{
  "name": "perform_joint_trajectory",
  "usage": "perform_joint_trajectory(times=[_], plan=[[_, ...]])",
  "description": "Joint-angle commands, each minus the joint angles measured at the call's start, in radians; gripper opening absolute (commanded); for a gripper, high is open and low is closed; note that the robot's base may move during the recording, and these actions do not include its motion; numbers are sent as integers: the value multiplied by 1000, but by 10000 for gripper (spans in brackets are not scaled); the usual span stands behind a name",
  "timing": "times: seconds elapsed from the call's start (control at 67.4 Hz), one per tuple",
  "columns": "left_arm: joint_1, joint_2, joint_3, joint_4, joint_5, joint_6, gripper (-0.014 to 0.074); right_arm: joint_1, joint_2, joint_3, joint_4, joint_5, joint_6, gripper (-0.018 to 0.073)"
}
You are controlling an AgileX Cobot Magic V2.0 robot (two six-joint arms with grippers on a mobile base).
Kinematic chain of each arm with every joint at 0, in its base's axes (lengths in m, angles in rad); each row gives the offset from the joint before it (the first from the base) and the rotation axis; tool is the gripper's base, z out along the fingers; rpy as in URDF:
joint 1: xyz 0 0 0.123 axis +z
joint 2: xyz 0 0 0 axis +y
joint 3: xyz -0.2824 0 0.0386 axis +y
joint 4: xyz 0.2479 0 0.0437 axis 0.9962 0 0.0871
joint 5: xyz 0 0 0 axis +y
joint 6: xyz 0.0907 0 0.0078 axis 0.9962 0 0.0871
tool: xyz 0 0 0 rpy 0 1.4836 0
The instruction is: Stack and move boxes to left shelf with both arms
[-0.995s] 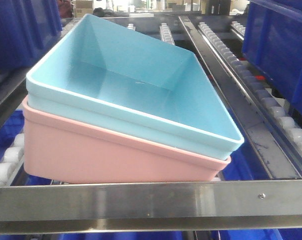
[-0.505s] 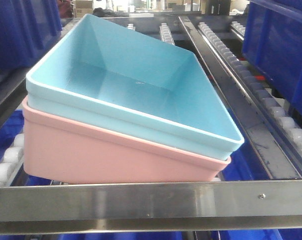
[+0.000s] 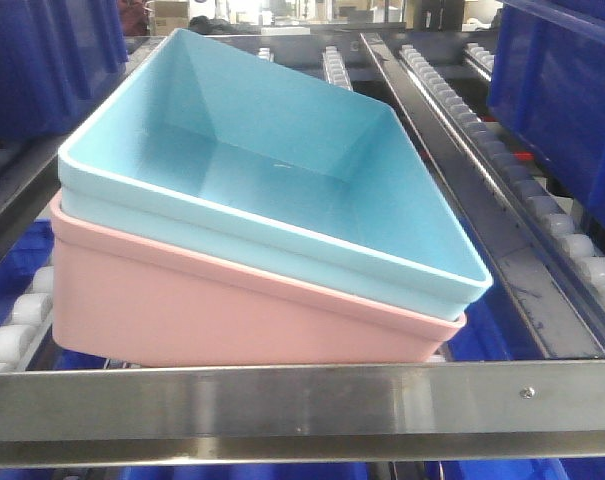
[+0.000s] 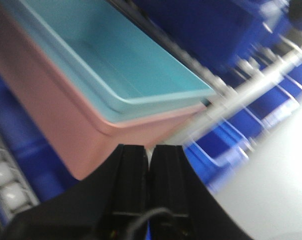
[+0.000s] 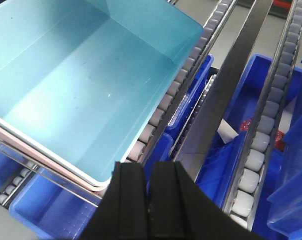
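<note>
We see a light blue bin point(image 3: 272, 170) over a salmon pink bin point(image 3: 212, 310), brushed silver rail point(image 3: 302, 405) at bottom, white rollers point(image 3: 567, 235) right, dark blue bins point(image 3: 562, 90) upper right.

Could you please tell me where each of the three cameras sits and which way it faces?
Front view: before the shelf rail, facing down at a slant into the shelf at the blue box nested in the pink box; no robot parts show.
Left wrist: behind the shut left gripper, looking slightly down at a corner of the stack.
Right wrist: above the shut right gripper, looking down into the blue box.
All share both boxes.
</note>
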Motion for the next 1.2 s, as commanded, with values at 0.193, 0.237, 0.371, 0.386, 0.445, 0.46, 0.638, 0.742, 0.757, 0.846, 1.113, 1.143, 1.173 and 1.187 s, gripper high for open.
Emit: perform_joint_trajectory(times=[0.193,0.237,0.371,0.386,0.445,0.46,0.638,0.742,0.757,0.846,1.113,1.143,1.173,1.187], plan=[[292,-119,245,-7,-425,25,-2,0,-1,-29,-18,-81,-6,55],[330,-125,274,16,-458,25,-2,0,-1,-29,-18,-81,-6,55],[425,-128,337,28,-558,25,-2,0,-1,-29,-18,-81,-6,55],[436,-128,345,28,-576,25,-2,0,-1,-29,-18,-81,-6,55],[464,-128,368,28,-632,25,-2,0,-1,-29,-18,-81,-6,55],[473,-128,368,28,-622,25,-2,0,-1,-29,-18,-81,-6,55],[535,-169,366,32,-615,25,-2,0,-1,-29,-18,-81,-6,55],[552,-230,366,32,-566,25,-2,0,-1,-29,-18,-81,-6,55],[555,-227,366,35,-564,25,-2,0,-1,-29,-18,-81,-6,55],[564,-224,366,78,-564,25,-3,0,0,-29,-18,-81,-6,55],[607,-224,366,95,-564,25,-2,0,0,-29,-18,-81,-6,55],[619,-224,366,95,-564,25,-3,0,0,-29,-18,-81,-6,55],[628,-224,366,95,-564,25,-3,0,0,-29,-18,-81,-6,55],[631,-224,366,95,-564,25,-2,0,0,-29,-18,-81,-6,55]])
